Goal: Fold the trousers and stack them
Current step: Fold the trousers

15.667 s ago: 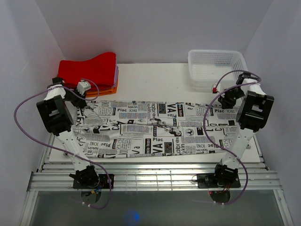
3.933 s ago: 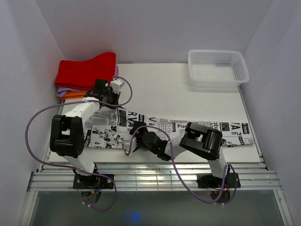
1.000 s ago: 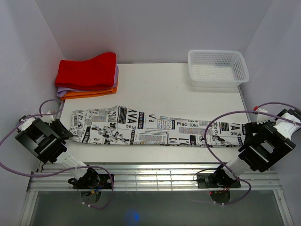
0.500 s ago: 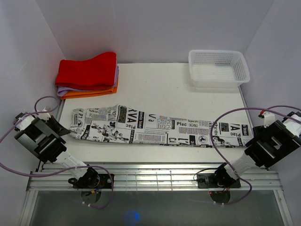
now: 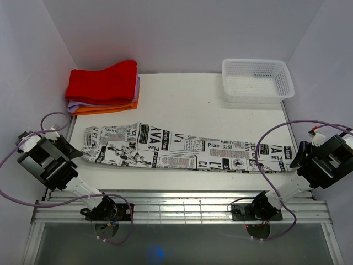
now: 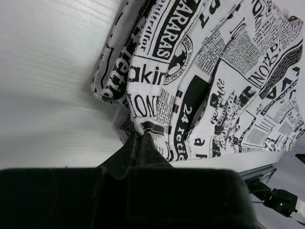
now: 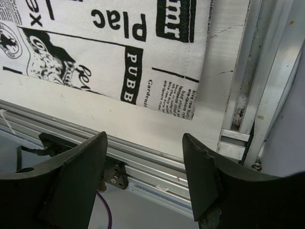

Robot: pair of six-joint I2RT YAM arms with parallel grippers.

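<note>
The trousers (image 5: pixel 182 153) run left to right along the bench (image 5: pixel 193 105), my left fingers (image 6: pixel 138 151) clenched on their left end, my right fingers (image 7: pixel 78 176) released just off the other.

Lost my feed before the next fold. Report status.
Left gripper shut on the trousers, left end. Right gripper open, holding nothing. Trousers lie in a long flat strip. Cloths and basket apart, far side.
</note>
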